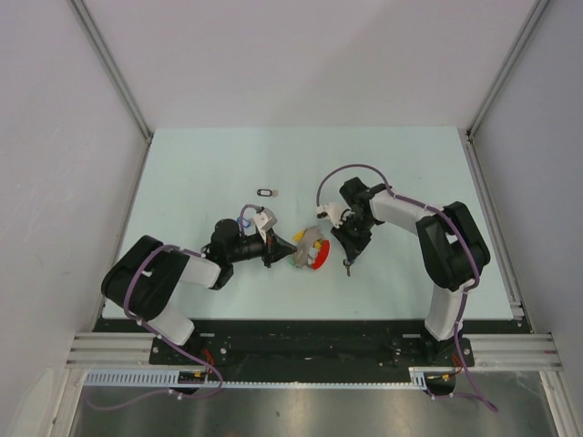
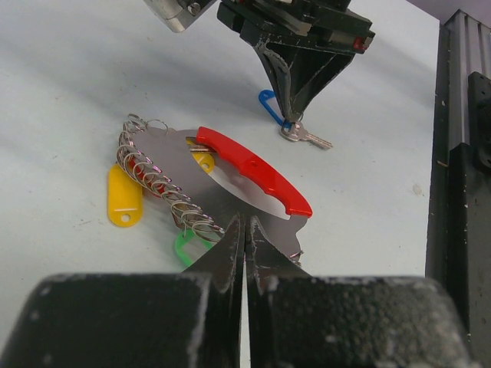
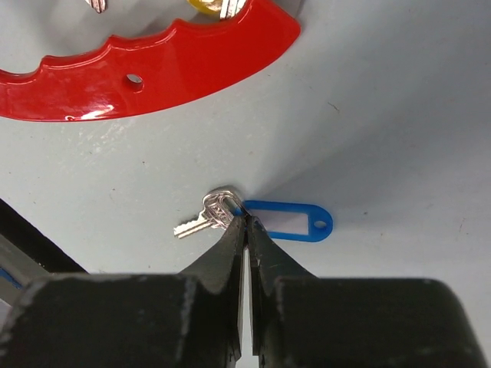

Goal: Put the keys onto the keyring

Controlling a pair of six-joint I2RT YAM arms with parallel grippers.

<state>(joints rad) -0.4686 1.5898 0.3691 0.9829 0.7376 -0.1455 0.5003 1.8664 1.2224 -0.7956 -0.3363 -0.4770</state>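
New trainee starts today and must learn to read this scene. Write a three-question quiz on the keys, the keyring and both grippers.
1. True or false: the left gripper is shut on the metal plate of the keyring.
2. What colour is the tag on the key at the tips of the right gripper? A yellow, B blue, C black.
3. Which key lies alone on the table, away from both grippers?
Key: 1 true; 2 B; 3 the black-tagged key.
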